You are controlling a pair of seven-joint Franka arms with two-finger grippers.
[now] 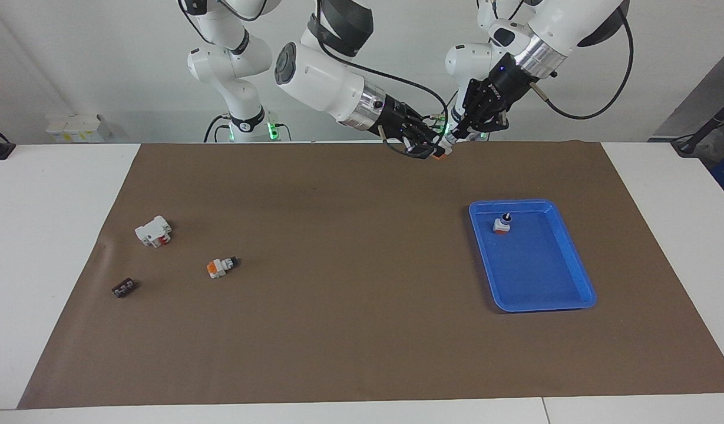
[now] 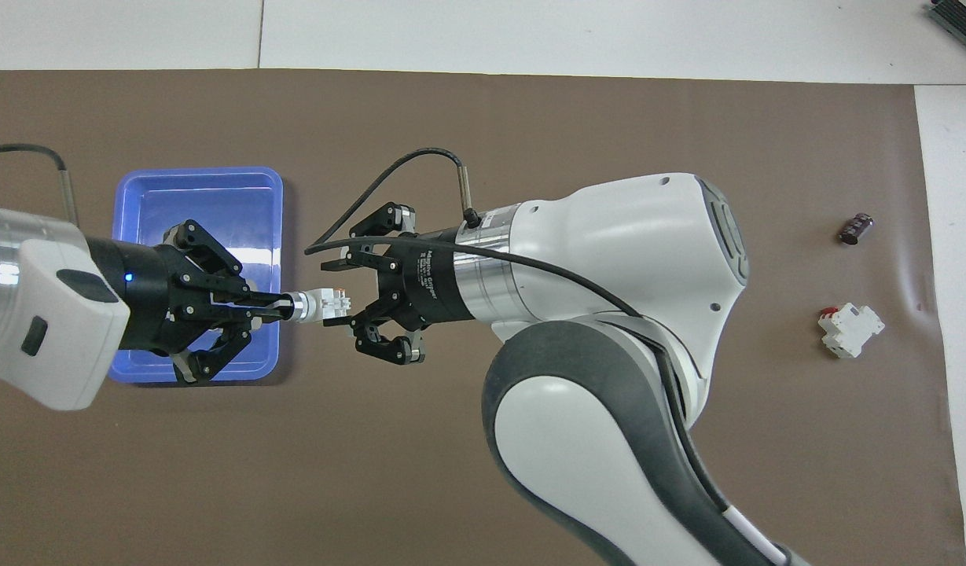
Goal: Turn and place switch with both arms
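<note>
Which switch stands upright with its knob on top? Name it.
The switch in the blue tray, at: black knob up, orange end down. The switch on the brown mat lies on its side; the third is held level in the air.

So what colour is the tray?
Blue; the tray shows best in the facing view.

Bright even light, soft short shadows, glare on blue tray [image 2: 272, 236], sharp focus

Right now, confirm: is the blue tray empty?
No, a switch already sits in the blue tray, at the end nearer the robots.
</note>
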